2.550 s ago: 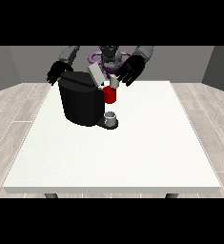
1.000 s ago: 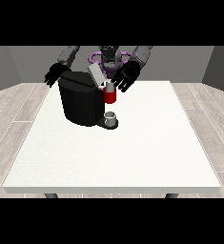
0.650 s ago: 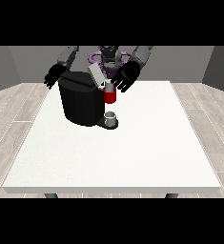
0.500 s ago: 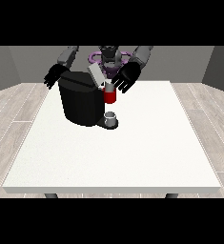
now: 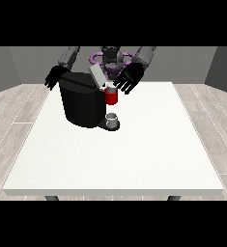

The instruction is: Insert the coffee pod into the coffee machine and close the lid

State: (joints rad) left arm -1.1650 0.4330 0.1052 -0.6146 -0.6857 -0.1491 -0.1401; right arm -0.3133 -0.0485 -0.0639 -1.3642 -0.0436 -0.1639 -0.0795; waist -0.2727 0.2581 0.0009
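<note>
1. White table (image 5: 134, 159) on grey plank flooring, grey walls behind; robot at far edge, arms reaching over black coffee machine (image 5: 83, 103) at table's far left part.
2. Lid (image 5: 97, 76) of machine tilted up, grey and slanted, not yet shut; red brew head (image 5: 112, 97) on machine's front, small grey cup (image 5: 112, 118) on drip base directly below.
3. Hand at the view's right (image 5: 128, 79) just above and beside red head, close to raised lid, fingers spread and fairly straight, gripping nothing visible.
4. Hand at the view's left (image 5: 55, 77) behind machine's far upper corner, fingers spread, holding nothing visible.
5. Coffee pod visible as grey cylinder sticking out of top of red head; probably already seated, though impossible to confirm. Likely step: pressing lid down.
6. Risks, as judgement: push landing on lid's edge rather than its flat, sliding off; push dragging machine sideways and knocking cup off base; pod seated crooked, blocking closure.
7. No brand, label or writing readable anywhere.
</note>
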